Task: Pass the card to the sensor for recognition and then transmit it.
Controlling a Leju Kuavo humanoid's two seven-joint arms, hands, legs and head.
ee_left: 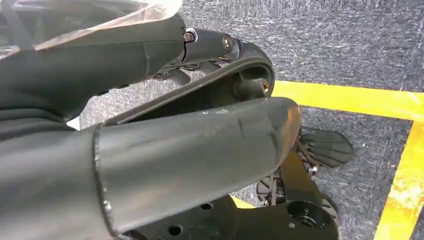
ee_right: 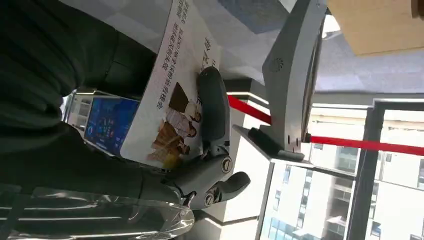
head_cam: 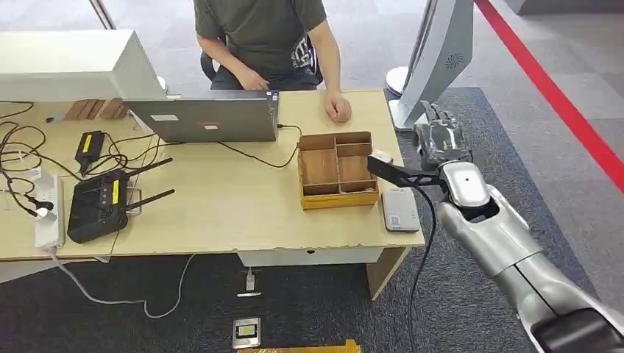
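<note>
While the right arm reaches out past the right end of the table (head_cam: pixel 221 213), I see the right robot hand (head_cam: pixel 441 140) raised just off the table's far right corner, close to the base of a tall grey stand (head_cam: pixel 434 59). In the right wrist view that robot hand (ee_right: pixel 210 150) is clamped on the card (ee_right: pixel 170 100): the thumb (ee_right: pixel 214 107) lies across the printed face, which carries text and a picture of people, and the darker fingers sit behind it. The stand (ee_right: pixel 290 75) is just beyond the card there, not touching it as far as I can tell.

On the table's near right corner lies a small white sensor (head_cam: pixel 399 209), just right of a wooden compartment tray (head_cam: pixel 337 170). The card is held above and beyond it, well apart.

The left robot hand (ee_left: pixel 150 150) hangs low over grey carpet (ee_left: pixel 350 45) with yellow floor tape (ee_left: pixel 350 97); I cannot tell whether its fingers are apart or together.

A person (head_cam: pixel 265 37) sits at the far side with one hand (head_cam: pixel 337 109) resting on the table beside a laptop (head_cam: pixel 202 116). A black router (head_cam: pixel 103 202) and a white power strip (head_cam: pixel 45 209) sit at the left.
</note>
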